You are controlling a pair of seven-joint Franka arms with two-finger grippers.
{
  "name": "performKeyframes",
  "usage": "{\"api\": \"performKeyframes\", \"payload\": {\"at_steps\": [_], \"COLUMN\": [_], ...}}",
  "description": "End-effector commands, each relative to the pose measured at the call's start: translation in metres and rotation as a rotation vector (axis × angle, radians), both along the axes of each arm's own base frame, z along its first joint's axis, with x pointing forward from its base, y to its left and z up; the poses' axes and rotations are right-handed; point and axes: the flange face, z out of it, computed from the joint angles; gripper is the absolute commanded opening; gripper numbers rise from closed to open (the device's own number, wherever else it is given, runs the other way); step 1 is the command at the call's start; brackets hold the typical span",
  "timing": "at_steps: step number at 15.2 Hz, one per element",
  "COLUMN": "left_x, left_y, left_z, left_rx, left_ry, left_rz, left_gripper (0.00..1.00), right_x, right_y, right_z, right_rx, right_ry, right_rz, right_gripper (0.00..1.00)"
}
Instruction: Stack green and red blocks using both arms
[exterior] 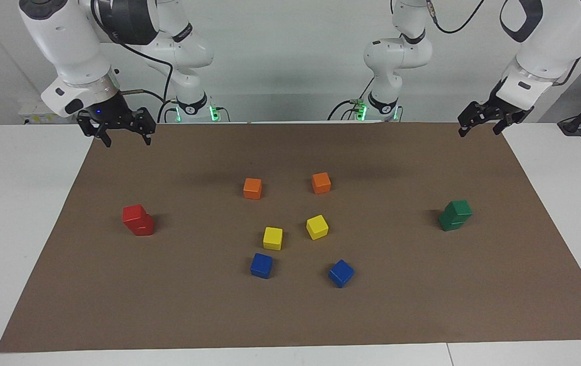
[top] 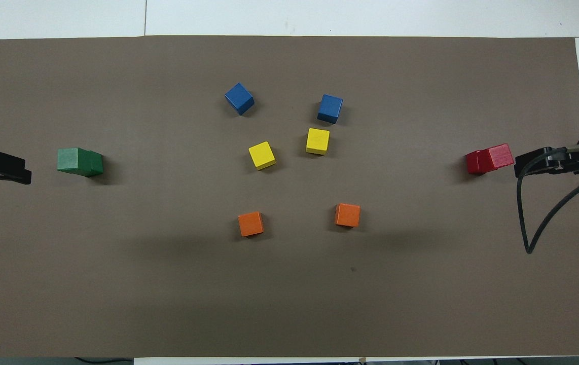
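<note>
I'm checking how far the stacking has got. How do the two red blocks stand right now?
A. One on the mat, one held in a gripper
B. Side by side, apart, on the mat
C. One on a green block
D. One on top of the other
D: the red blocks form a two-high stack, the top one slightly offset, toward the right arm's end of the mat, with nothing touching them.
</note>
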Motion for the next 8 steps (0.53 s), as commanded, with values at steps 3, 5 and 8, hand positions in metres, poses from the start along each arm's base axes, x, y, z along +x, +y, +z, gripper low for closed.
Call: {"api": "performKeyframes", "payload": {"at_steps": [3,5,8], "left_x": [-0.0035,-0.0035,-0.0040], "left_y": [-0.0361,-0.0361,-0.0353], "left_z": [0.0025,0.0018,0.0019], "left_rx": [-0.010,-0.010,-0.010], "left_ry": [-0.046,-0.044,-0.044], "left_rz": [-0.054,-0.054,-0.052], "left_gripper": [1.00,1.00,1.00], "right_x": [0.0008,0.0008,0.0000], "right_y": [0.0016,0.0008,-0.0017], "right_z": [0.0004,0.0004,0.0009], "right_rx": [0.002,0.002,0.002], "right_ry": [-0.011,-0.011,-0.009], "right_rz": [-0.027,-0.027,-0.030], "right_gripper": [1.00,1.00,1.00]}}
